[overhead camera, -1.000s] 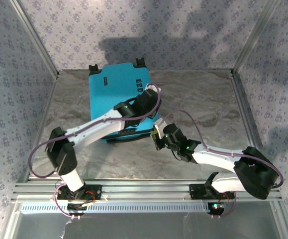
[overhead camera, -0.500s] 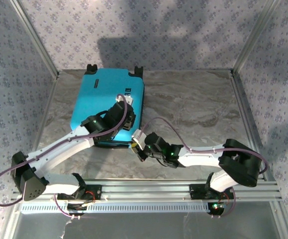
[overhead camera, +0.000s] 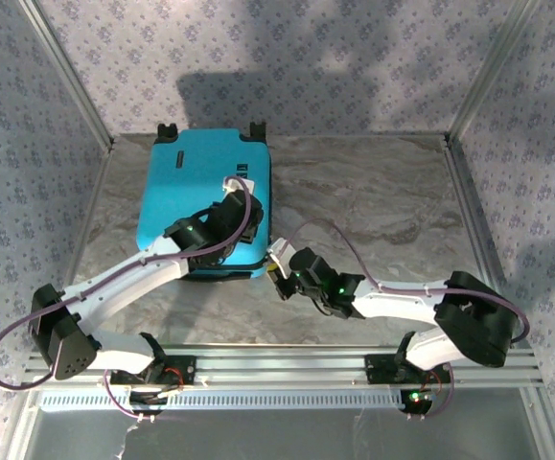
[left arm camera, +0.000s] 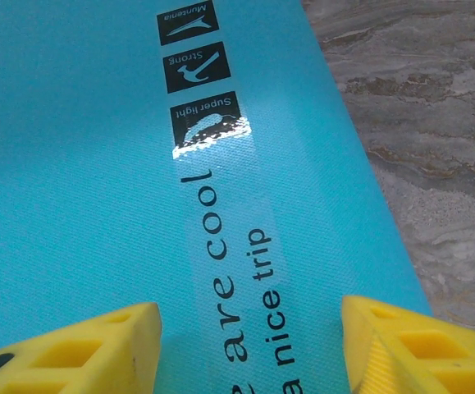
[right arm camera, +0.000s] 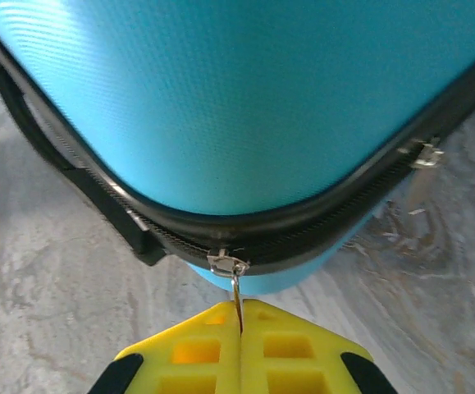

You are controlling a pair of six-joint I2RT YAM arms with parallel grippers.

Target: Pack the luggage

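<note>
- Top view: the luggage (overhead camera: pixel 193 187) lies flat and closed on the far left part of the table (overhead camera: pixel 373 201), its two black wheels (overhead camera: pixel 255 128) pointing away from the arms.
- The left arm reaches over the lid from the near left, and the left gripper (overhead camera: pixel 237 190) sits above the shell's right half.
- The right arm bends in low from the right. The right gripper (overhead camera: pixel 275 261) is at the case's near right corner, just off its edge.
- Left wrist view: the turquoise lid (left arm camera: pixel 81 164) lies just below the camera, with grey table (left arm camera: pixel 417 98) past its right edge.
- Three black stickers (left arm camera: pixel 196 70) run in a row along the lid, with printed words below them (part reads "nice trip").
- The left gripper (left arm camera: pixel 249 310) is spread wide. Its yellow fingers (left arm camera: pixel 98 345) stand well apart, and between them there is only the bare lid, so it grasps nothing. Whether the tips press on the shell I cannot tell.
- Right wrist view: the rounded corner of the case (right arm camera: pixel 245 98) looms above, with the black zip (right arm camera: pixel 327 209) running round it.
- The right gripper (right arm camera: pixel 241 316) is clenched, its yellow pads meeting on the thin metal zip pull (right arm camera: pixel 235 287), which hangs from a slider at the corner.
- A second slider (right arm camera: pixel 424 153) sits further along the zip to the right.
- A black handle (right arm camera: pixel 89 185) shows on the left side of the case.
</note>
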